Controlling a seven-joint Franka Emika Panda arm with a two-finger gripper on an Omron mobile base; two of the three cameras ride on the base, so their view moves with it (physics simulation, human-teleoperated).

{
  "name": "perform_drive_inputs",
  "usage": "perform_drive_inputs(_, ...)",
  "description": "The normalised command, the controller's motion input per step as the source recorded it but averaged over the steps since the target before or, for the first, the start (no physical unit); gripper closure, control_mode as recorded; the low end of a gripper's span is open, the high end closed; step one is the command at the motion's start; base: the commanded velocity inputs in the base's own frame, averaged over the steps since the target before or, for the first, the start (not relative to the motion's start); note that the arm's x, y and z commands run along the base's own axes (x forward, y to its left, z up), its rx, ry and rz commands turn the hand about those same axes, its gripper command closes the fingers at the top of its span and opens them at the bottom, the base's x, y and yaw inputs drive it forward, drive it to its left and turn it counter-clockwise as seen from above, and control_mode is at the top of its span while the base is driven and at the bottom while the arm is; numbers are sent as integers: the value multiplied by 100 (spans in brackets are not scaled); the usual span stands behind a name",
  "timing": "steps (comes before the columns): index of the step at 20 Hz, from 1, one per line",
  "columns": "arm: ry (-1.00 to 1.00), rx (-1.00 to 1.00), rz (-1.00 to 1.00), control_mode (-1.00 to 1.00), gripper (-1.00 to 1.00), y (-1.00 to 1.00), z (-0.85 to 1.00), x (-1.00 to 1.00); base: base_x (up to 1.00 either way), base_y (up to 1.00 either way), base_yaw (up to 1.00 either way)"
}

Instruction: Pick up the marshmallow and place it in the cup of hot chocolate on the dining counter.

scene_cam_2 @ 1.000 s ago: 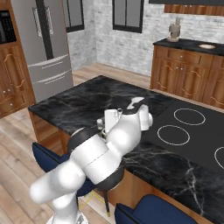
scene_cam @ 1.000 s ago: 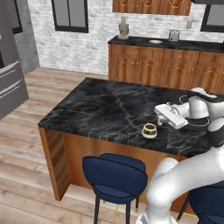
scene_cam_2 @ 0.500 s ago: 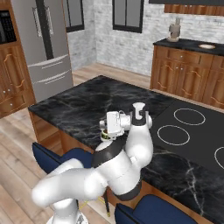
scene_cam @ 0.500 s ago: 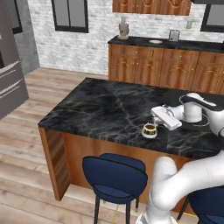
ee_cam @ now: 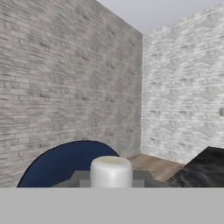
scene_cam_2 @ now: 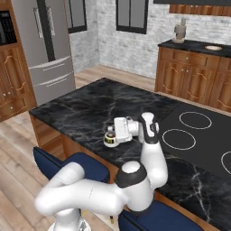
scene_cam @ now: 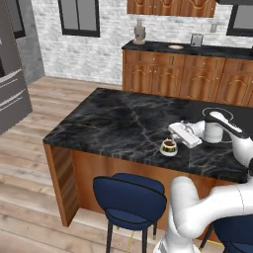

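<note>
nearby, on the dining counter [scene_cam: 118, 118], a small white cup of hot chocolate [scene_cam: 168, 147] sits close to the front edge of the black, white-veined marble top, dark brown liquid visible inside it. from the right base view the same cup [scene_cam_2: 109, 138] stands just short of the edge that faces the stools, with nothing else lying on the marble around it.

the gripper [scene_cam: 174, 132] is held level and pointing sideways, just above and behind the cup, not touching it. in the hand view the marshmallow [ee_cam: 111, 171] — a pale cream block with a rounded top — sits pinched between the two dark fingertips [ee_cam: 78, 178], so the fingers are closed narrowly onto it. from the base views the marshmallow itself is too small to make out against the white hand.

the counter top spreads wide and bare to the left of the cup and toward the far side; on the other side, seen from the right base view, it carries a cooktop [scene_cam_2: 194, 135] with ringed burners. a blue round-backed stool [scene_cam: 129, 197] is tucked under the front edge below and to the left of the cup. wooden floor lies open beyond the island's left end — a grey refrigerator [scene_cam_2: 45, 49] stands well apart across it.
</note>
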Motion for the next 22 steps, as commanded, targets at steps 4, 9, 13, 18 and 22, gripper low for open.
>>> perform_drive_inputs(4, 0, 0, 0, -100, 100, -2, -27, 34, 0, 0, 0)
perform_drive_inputs(9, 0, 0, 0, -100, 100, 0, -27, 27, 0, 0, 0)
perform_drive_inputs(13, 0, 0, 0, -100, 100, -7, -37, 16, 0, 0, 0)
perform_drive_inputs(18, 0, 0, 0, -100, 100, -3, -27, 24, 0, 0, 0)
perform_drive_inputs(22, 0, 0, 0, -100, 100, 0, -20, 4, 0, 0, 0)
